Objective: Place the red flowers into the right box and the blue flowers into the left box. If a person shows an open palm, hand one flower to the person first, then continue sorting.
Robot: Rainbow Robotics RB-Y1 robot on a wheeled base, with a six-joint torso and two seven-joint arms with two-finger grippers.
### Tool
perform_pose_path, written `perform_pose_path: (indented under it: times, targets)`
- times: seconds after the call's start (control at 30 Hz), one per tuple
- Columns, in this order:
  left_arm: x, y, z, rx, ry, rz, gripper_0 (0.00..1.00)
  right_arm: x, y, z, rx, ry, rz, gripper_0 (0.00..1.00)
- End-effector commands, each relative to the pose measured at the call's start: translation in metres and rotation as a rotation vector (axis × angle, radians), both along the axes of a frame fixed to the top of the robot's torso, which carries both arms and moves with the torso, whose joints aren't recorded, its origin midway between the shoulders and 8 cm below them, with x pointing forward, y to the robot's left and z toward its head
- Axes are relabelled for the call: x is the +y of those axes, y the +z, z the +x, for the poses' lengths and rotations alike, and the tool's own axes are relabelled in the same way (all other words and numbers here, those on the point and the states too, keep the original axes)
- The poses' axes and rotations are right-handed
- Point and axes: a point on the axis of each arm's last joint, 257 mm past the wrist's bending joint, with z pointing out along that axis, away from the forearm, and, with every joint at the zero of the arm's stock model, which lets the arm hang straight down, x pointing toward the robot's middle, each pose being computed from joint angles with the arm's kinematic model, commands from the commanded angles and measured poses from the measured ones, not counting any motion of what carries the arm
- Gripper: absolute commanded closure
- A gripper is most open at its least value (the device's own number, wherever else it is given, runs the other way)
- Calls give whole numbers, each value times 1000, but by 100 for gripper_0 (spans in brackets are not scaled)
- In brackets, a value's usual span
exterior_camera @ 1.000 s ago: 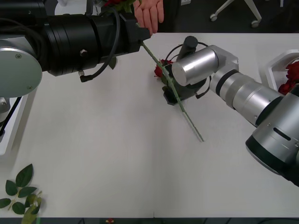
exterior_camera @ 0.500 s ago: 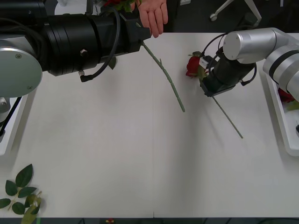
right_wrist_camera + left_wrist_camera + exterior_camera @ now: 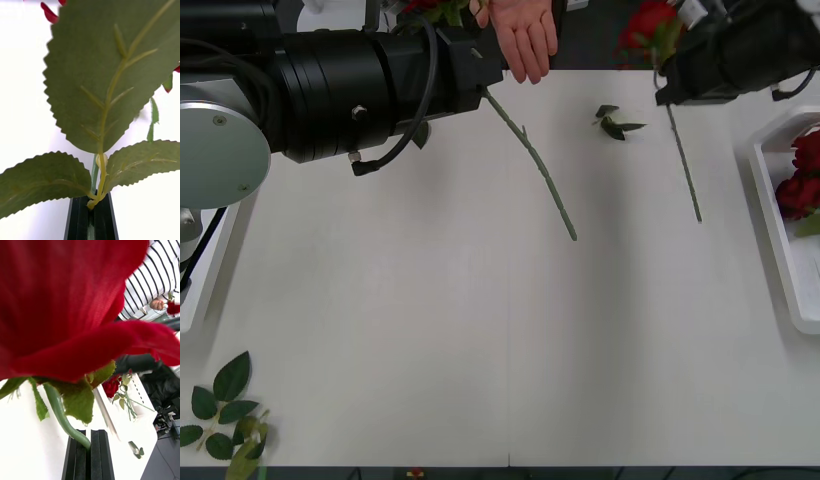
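Meanwhile, no legible writing; one rose [image 3: 67, 303] per gripper.

The left arm's housing [image 3: 350, 90] is glossy black, likely plastic, with a brushed silver cap. The rose's petals [image 3: 71, 296] show woven cloth; its leaves [image 3: 108, 75] look matt, veined fabric. The table [image 3: 480, 340] is smooth matt white.
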Motion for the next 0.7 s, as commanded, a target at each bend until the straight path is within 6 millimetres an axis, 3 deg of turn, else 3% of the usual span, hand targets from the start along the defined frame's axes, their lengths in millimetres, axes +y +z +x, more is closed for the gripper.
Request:
perform_pose_path:
  times: [0.03, 0.1, 0.13, 0.3, 0.7]
  targets:
    - [-11, 35, -9, -94, -27, -21, 100, -35, 120, 27, -295, -3, 44, 100]
    - [-11, 35, -9, -94, -27, -21, 100, -39, 149, 34, -395, 9, 52, 100]
    - [-11, 35, -9, -94, -27, -21, 100, -31, 170, 39, -473, 32, 67, 100]
    - [-11, 35, -9, -94, -27, -21, 100, 12, 236, 54, -748, 89, 123, 100]
    - [-11, 35, -9, -94, -27, -21, 100, 99, 348, 47, -1104, 149, 234, 100]
